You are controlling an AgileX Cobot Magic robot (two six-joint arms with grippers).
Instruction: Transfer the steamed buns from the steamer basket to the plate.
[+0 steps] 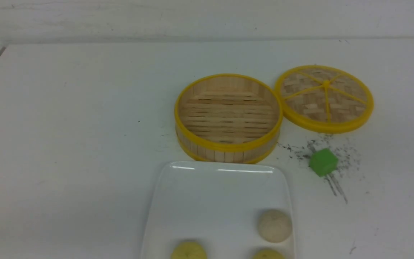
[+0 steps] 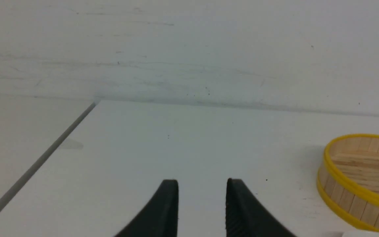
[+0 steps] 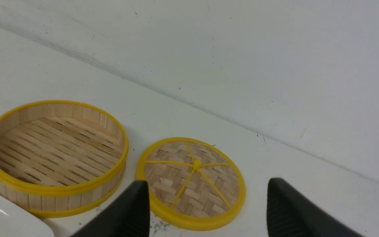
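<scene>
Both grippers hold nothing: the left gripper (image 2: pixel 202 184) has its jaws partly apart, the right gripper (image 3: pixel 208 187) has them spread wide. Three steamed buns (image 1: pixel 274 225) lie on the plate (image 1: pixel 207 194), two pale yellow ones cut off at the frame edge. Just behind it the steamer basket (image 1: pixel 228 145) looks empty; its lid (image 1: pixel 324 98) lies beside it, a green cube (image 1: pixel 323 162) nearby.

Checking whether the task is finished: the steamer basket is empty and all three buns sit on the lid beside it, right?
Not quite. The steamer basket is empty, but the three buns sit on the white plate, not the lid. The front view shows this.
</scene>
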